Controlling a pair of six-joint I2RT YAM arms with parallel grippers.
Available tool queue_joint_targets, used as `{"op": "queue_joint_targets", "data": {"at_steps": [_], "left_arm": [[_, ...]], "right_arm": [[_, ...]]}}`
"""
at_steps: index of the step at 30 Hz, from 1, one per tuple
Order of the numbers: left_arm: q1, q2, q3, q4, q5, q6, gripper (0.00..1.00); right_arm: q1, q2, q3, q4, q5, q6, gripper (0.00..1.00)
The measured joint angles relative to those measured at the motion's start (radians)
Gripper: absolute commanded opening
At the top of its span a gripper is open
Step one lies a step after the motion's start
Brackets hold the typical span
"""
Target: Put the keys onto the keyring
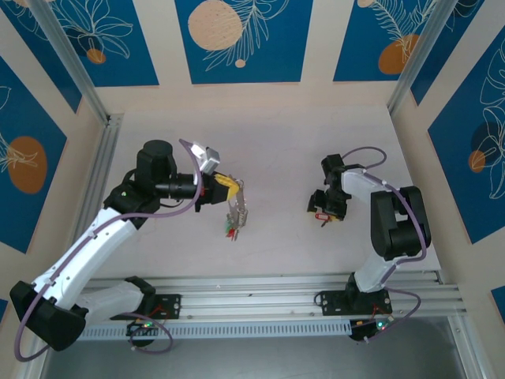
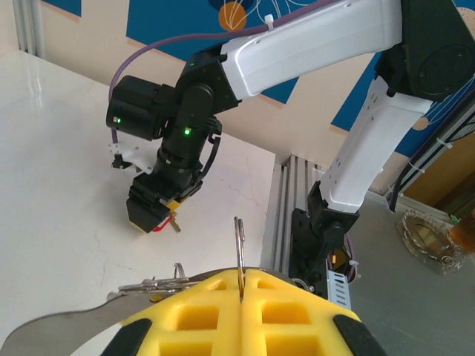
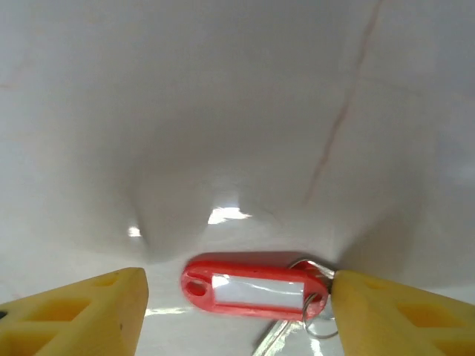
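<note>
My left gripper [image 1: 230, 185] is shut on the keyring [image 2: 240, 248], a thin grey metal loop that stands up edge-on between the yellow fingers [image 2: 297, 311]. Keys [image 1: 233, 225] with coloured heads hang from the loop below the gripper in the top view. A key with a red plastic tag [image 3: 252, 288] lies flat on the table. My right gripper [image 3: 237, 311] stands open over it, one finger on each side. Its right finger [image 3: 401, 315] is up against the tag's small ring [image 3: 315, 326]. The left finger [image 3: 74, 311] is apart from the tag.
White table [image 1: 276, 142] walled by blue-patterned panels. An aluminium rail [image 1: 276, 292] with both arm bases runs along the near edge. In the left wrist view the right arm [image 2: 312, 44] reaches across, its gripper [image 2: 152, 211] low over the red tag [image 2: 159, 225].
</note>
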Motion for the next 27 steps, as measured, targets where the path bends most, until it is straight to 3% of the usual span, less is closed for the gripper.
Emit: {"op": "queue_joint_targets", "data": {"at_steps": [8, 21, 27], "left_arm": [[0.019, -0.009, -0.002, 0.006, 0.0, -0.004, 0.0], [0.026, -0.009, -0.006, 0.006, 0.0, -0.004, 0.0], [0.027, -0.008, -0.01, 0.009, 0.0, -0.011, 0.0]], "right_arm": [[0.079, 0.013, 0.014, -0.001, -0.053, 0.025, 0.66], [0.404, 0.024, 0.029, 0.082, -0.198, 0.282, 0.66], [0.435, -0.012, 0.106, 0.047, -0.193, 0.312, 0.66]]}}
